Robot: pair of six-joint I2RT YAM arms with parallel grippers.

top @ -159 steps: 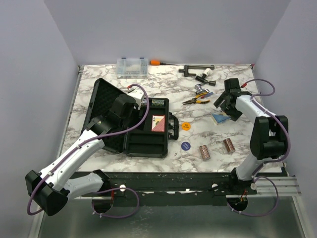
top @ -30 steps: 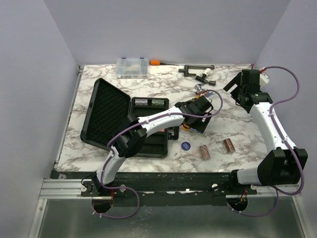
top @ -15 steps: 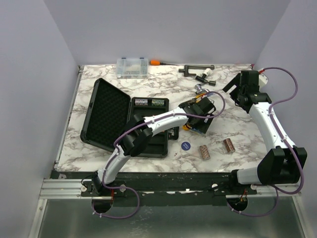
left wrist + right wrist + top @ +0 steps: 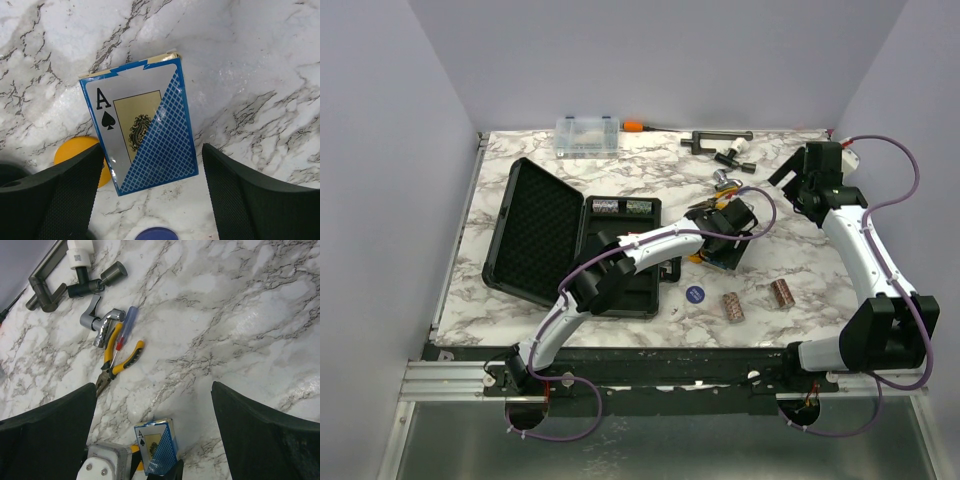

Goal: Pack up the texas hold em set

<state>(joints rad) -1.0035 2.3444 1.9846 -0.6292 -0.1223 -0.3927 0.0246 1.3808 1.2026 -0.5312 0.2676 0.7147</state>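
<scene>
Blue card deck (image 4: pixel 142 127), flat on the table (image 4: pixel 250 60) at three o'clock of the case (image 4: pixel 535 230): our left gripper (image 4: pixel 152 160) wide astride it, we judge for lifting; right gripper (image 4: pixel 152 400) wide, empty, clear at one o'clock.

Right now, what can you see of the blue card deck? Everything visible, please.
The blue card deck looks like a cardboard box. Its face shows an ace of spades panel beside blue lattice print, with a cream edge at one end. It lies flat, face up, on the marble table, skewed between the open fingers of the left gripper, and neither finger touches it. An orange disc shows at its edge, contact unclear. A blue disc lies just apart.
</scene>
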